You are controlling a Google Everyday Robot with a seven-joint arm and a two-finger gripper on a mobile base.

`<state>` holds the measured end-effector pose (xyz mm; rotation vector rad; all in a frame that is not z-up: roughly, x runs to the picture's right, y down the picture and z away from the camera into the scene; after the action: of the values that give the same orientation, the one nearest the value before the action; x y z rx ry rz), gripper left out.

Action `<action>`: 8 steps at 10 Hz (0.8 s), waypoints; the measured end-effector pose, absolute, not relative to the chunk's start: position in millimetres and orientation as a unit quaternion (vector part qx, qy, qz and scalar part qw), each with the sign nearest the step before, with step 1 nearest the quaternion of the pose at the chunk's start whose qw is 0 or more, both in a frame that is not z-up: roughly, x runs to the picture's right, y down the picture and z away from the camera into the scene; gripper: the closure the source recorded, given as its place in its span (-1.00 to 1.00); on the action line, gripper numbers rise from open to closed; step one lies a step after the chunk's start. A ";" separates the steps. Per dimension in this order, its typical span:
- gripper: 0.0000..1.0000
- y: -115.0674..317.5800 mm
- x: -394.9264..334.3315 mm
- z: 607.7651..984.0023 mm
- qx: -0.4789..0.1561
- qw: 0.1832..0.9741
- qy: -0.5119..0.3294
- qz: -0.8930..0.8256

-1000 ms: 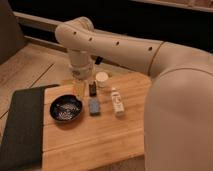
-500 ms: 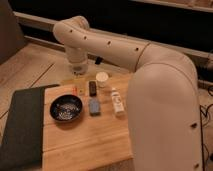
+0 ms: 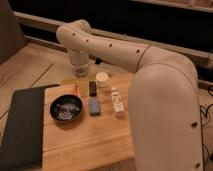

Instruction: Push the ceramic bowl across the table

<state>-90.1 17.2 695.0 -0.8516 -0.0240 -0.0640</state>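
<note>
Black ceramic bowl (image 3: 66, 108) unmoved on table (image 3: 90, 142), jaws still high behind it, their opening unclear

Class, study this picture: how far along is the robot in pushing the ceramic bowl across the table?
Done: nothing of the push shows yet. The ceramic bowl sits on the table beside the dark mat. In hand: the gripper hangs over the table's far edge, behind the bowl and not touching it. Left: reaching the bowl, then the whole push.
</note>
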 end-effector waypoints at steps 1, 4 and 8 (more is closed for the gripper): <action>-0.30 31.4 -82.0 699.9 -0.419 0.908 -0.010 -0.019; -0.30 49.5 -72.2 714.8 -0.420 0.908 -0.014 -0.001; -0.30 41.3 -68.9 735.7 -0.389 0.921 -0.012 -0.022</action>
<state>-68.9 41.3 735.7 -0.7989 -0.0245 -0.0449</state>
